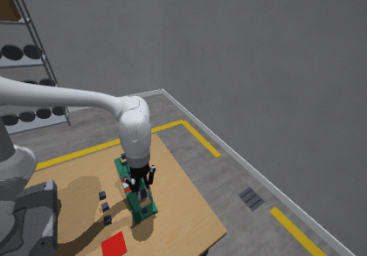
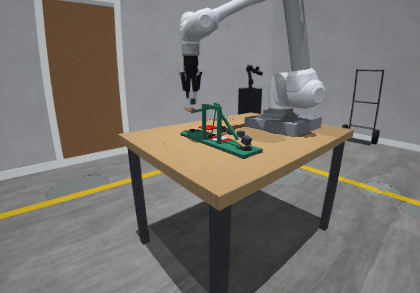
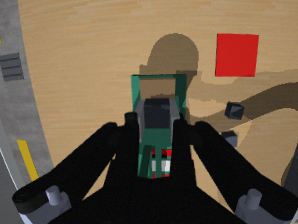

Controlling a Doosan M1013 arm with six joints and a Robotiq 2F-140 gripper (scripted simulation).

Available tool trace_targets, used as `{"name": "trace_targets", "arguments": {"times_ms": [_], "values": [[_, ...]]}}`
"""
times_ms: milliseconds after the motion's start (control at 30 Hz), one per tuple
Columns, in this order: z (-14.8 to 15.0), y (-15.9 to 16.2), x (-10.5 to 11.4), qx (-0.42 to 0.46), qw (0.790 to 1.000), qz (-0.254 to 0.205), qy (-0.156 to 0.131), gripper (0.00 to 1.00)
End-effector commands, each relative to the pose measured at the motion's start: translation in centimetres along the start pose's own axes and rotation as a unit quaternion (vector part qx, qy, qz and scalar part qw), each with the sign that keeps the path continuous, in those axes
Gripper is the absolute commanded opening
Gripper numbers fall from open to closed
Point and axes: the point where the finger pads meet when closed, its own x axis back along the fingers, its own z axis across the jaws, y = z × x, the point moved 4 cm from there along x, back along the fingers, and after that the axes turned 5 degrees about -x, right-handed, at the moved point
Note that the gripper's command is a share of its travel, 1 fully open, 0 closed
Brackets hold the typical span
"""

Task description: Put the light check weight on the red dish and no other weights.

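Observation:
My gripper point(image 2: 191, 95) point(image 1: 136, 190) is shut on a dark check weight point(image 3: 158, 112) and holds it in the air above the raised, empty pan point(image 2: 190, 109) of the green rocker balance. The balance also shows in the wrist view point(image 3: 158, 132) right below the fingers. Its other pan is down and seems to carry a dark weight point(image 1: 144, 210). Three more dark weights point(image 1: 105, 206) lie in a row on the table left of the balance. The red dish point(image 1: 114, 244) lies flat near the table's front edge, apart from the weights; it also shows in the wrist view point(image 3: 237, 55).
The arm's grey base point(image 1: 31, 217) stands on the table's left end. A shelf rack point(image 1: 26, 58) with dark discs stands behind. Yellow floor lines point(image 1: 201, 139) run around the table. A hand truck point(image 2: 367, 104) stands by the wall.

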Motion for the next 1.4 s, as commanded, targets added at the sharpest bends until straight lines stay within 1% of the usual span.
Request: {"name": "trace_targets", "arguments": {"times_ms": [0, 300, 533, 633, 900, 1000, 1033, 1100, 1200, 1367], "values": [[0.0, 0.0, 0.0, 0.0, 1.0, 0.0, 0.0, 0.24], [0.0, 0.0, 0.0, 0.002, 1.0, 0.0, 0.0, 0.24], [0.5, 0.0, 0.0, 0.031, 1.0, 0.0, 0.0, 0.24], [3.1, -0.3, 0.0, 0.033, 0.999, 0.0, 0.0, 0.24], [12.2, -1.1, 0.0, 0.033, 0.999, 0.0, 0.0, 0.24], [14.7, -1.3, 0.0, 0.033, 0.999, 0.0, 0.0, 0.24], [15.4, -1.3, 0.0, 0.033, 0.999, 0.0, 0.0, 0.24], [15.4, -1.3, 0.0, 0.033, 0.999, 0.0, 0.0, 0.24], [16.6, -1.5, 0.0, 0.033, 0.999, 0.0, 0.0, 0.24], [16.9, -1.5, 0.0, 0.033, 0.999, 0.0, 0.0, 0.24]]}}
